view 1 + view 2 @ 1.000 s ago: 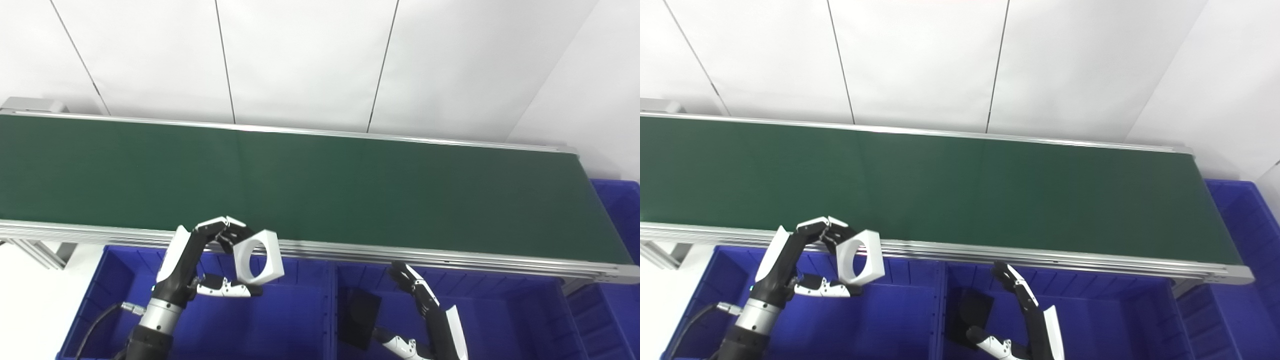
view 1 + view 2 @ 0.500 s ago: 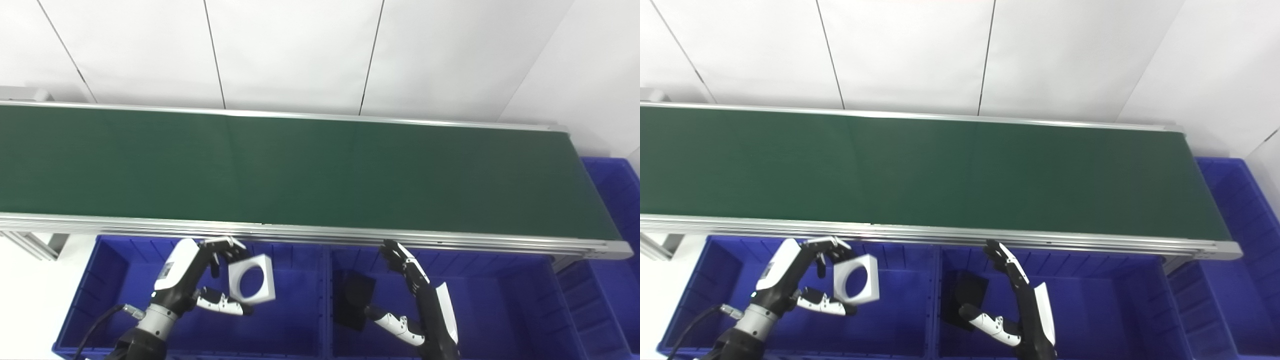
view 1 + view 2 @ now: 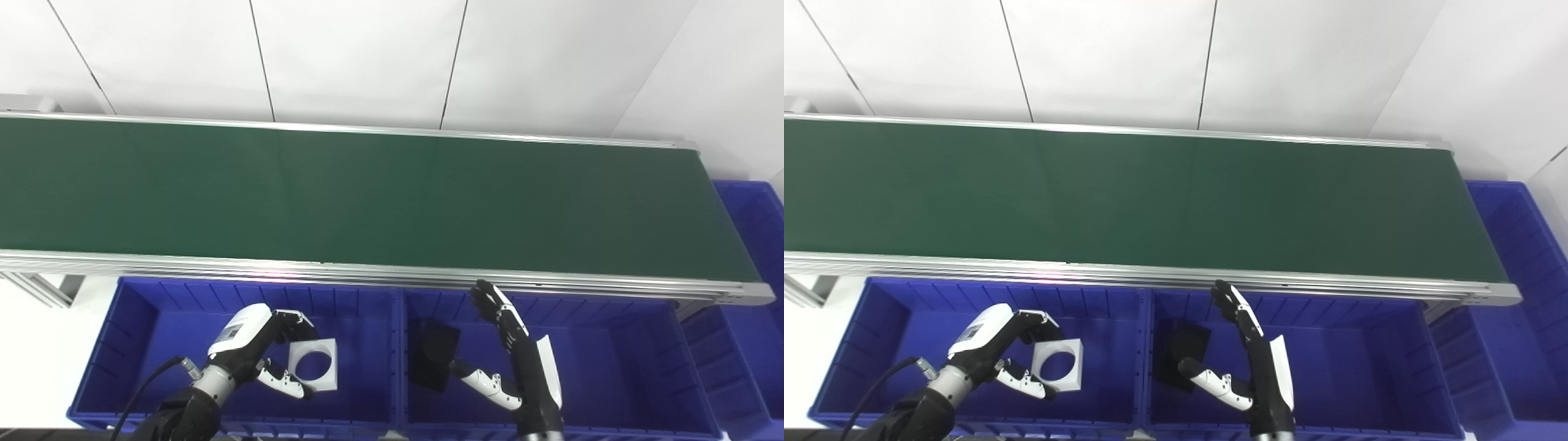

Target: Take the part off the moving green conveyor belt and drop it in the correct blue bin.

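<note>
Blue bin (image 3: pixel 141 318) | left hand (image 3: pixel 260 349) pinching white part (image 3: pixel 313 365) inside

Two robot arms enter from the bottom edge, each ending in a hand built of black segments with white panels. The left hand (image 3: pixel 263 349), at about seven o'clock, has a white shell across its back bearing a small dark marking, a white-and-black thumb, a silver metal wrist cuff with a small silver plug, and a black cable curving off toward eight o'clock. The right hand (image 3: pixel 511 349), at about five o'clock, has slim black fingers (image 3: pixel 490 303) with thin white edging, a long white plate along the forearm, and a white thumb with dark joints.
</note>
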`<control>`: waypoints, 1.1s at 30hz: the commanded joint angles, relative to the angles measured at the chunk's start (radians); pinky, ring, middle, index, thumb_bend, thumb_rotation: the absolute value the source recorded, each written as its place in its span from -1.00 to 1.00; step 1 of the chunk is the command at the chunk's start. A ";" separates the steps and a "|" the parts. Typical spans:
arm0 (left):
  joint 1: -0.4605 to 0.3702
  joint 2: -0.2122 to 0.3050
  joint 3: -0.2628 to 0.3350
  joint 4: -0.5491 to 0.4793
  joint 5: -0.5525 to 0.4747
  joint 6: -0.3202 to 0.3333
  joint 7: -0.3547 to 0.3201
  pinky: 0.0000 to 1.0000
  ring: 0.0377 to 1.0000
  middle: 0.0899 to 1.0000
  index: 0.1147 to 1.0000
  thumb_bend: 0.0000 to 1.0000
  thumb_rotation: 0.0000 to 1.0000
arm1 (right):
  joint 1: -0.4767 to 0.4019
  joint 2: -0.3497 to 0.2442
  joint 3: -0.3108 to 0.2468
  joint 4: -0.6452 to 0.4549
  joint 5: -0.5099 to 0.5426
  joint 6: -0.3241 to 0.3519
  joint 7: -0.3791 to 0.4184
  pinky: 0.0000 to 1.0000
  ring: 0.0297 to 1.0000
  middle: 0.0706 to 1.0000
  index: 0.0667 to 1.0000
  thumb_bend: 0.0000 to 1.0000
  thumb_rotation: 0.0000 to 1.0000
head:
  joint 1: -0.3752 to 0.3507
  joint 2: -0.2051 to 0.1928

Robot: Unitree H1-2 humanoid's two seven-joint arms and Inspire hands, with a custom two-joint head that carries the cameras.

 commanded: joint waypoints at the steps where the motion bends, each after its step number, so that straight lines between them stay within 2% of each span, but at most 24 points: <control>1: 0.019 0.007 0.036 -0.072 -0.090 -0.003 -0.032 0.45 0.64 0.72 0.72 0.77 -0.34 | 0.002 0.009 -0.010 -0.028 0.003 -0.050 0.012 0.67 0.69 0.67 0.75 0.74 0.26 | 0.008 0.000; 5: 0.058 -0.021 0.090 -0.104 -0.236 -0.092 -0.034 0.51 0.66 0.71 0.73 0.90 -0.16 | 0.002 0.008 -0.020 -0.022 0.002 -0.048 0.031 0.68 0.70 0.69 0.77 0.70 0.25 | 0.011 -0.003; 10: 0.091 -0.092 0.130 -0.081 -0.476 -0.285 -0.062 0.59 0.69 0.70 0.72 0.87 -0.25 | 0.003 0.008 -0.035 -0.014 0.008 -0.039 0.060 0.70 0.72 0.70 0.79 0.70 0.25 | 0.015 -0.006; 12: 0.097 -0.119 0.135 -0.070 -0.544 -0.329 -0.079 0.57 0.67 0.68 0.69 0.91 -0.23 | 0.005 0.007 -0.041 -0.010 0.015 -0.040 0.070 0.69 0.71 0.70 0.79 0.71 0.24 | 0.021 -0.010; 15: 0.103 -0.150 0.142 -0.054 -0.590 -0.344 -0.106 0.56 0.65 0.67 0.68 0.91 -0.23 | 0.008 0.007 -0.050 -0.005 0.010 -0.043 0.076 0.68 0.70 0.69 0.79 0.72 0.25 | 0.032 -0.016; 24: 0.123 -0.205 0.181 -0.001 -0.604 -0.344 -0.158 0.58 0.64 0.66 0.66 0.94 -0.24 | -0.004 0.013 -0.066 0.019 0.013 -0.047 0.095 0.70 0.72 0.71 0.78 0.71 0.25 | 0.059 -0.026; 33: 0.144 -0.226 0.212 -0.005 -0.584 -0.344 -0.172 0.56 0.65 0.67 0.67 0.87 -0.26 | -0.007 0.007 -0.073 0.025 0.012 -0.049 0.100 0.67 0.71 0.70 0.78 0.69 0.23 | 0.076 -0.026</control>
